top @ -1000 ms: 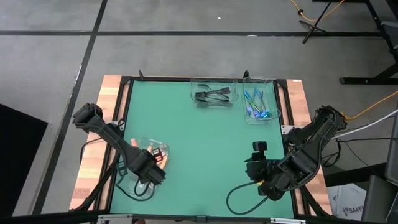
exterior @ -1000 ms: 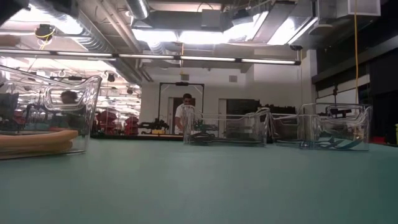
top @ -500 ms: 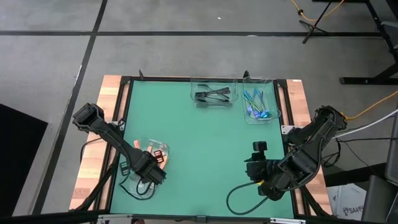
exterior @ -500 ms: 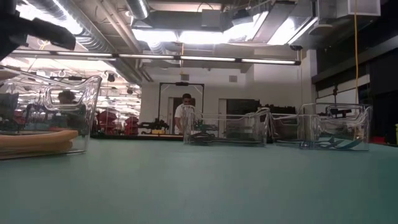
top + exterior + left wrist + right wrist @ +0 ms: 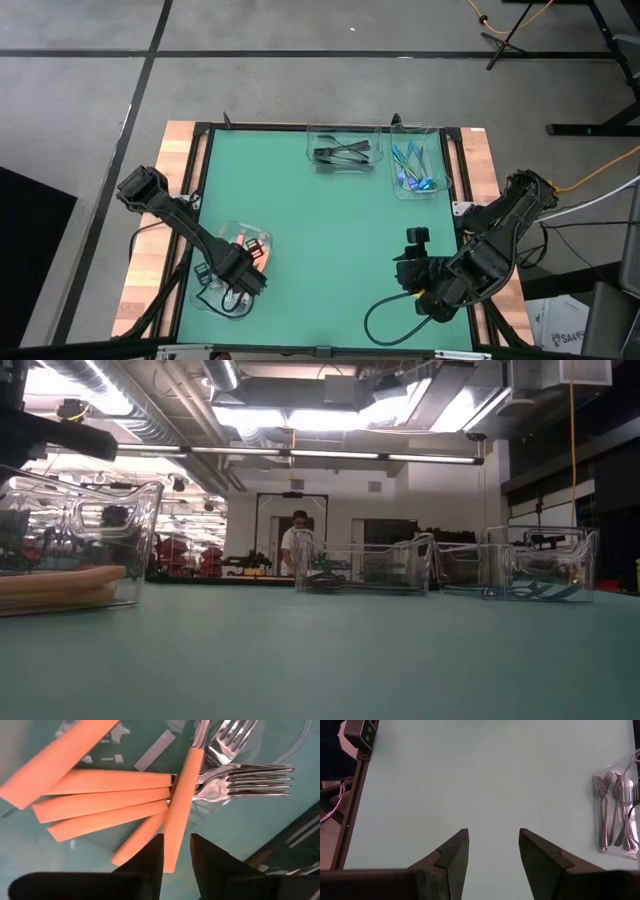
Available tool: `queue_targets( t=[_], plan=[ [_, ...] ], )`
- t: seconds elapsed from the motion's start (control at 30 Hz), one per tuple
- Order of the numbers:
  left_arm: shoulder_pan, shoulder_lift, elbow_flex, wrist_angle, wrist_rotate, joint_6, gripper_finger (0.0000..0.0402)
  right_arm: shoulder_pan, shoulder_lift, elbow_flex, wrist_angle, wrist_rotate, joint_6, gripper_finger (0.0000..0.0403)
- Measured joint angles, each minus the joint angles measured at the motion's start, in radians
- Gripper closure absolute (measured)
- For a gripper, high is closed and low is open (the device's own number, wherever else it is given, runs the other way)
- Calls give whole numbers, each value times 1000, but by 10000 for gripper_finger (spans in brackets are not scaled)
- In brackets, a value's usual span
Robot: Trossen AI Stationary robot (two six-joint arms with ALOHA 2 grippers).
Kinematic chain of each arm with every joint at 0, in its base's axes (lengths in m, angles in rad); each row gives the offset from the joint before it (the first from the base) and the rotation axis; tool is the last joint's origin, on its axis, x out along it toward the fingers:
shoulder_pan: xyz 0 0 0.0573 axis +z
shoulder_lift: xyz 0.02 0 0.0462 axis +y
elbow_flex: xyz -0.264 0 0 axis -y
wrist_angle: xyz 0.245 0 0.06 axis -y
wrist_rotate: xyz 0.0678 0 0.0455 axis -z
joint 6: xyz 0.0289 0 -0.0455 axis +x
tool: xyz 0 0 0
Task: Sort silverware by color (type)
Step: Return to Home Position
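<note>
Left gripper (image 5: 176, 846), fingers narrowly apart and empty, hovered over the orange forks (image 5: 105, 802); a careless lift could've snagged the clear tray (image 5: 140, 540)!

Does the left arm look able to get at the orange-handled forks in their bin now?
Probably yes: the left gripper hovers just above the orange-handled forks, fingers slightly apart, and the clear bin is open-topped, nothing between.

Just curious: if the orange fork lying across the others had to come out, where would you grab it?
Likely the crossing fork's handle, from straight above, fingers across its narrow width: it lies flat atop the other forks, and the tray's walls block sideways reach.
</note>
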State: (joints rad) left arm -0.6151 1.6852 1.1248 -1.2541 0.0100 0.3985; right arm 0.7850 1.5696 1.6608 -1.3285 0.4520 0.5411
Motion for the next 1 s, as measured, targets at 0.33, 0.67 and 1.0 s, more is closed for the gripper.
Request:
queue_targets(
  t=[0.33, 0.67, 1.0],
  plan=[
    [0, -1, 26, -58, -7, -97, 311, 0, 0, 0, 0, 1, -30, 236],
    [2, -2, 217, -143, -24, -306, 311, 0, 0, 0, 0, 9, -31, 236],
    [2, -3, 369, -27, -100, -475, 311, 0, 0, 0, 0, 5, -30, 236]
  ],
)
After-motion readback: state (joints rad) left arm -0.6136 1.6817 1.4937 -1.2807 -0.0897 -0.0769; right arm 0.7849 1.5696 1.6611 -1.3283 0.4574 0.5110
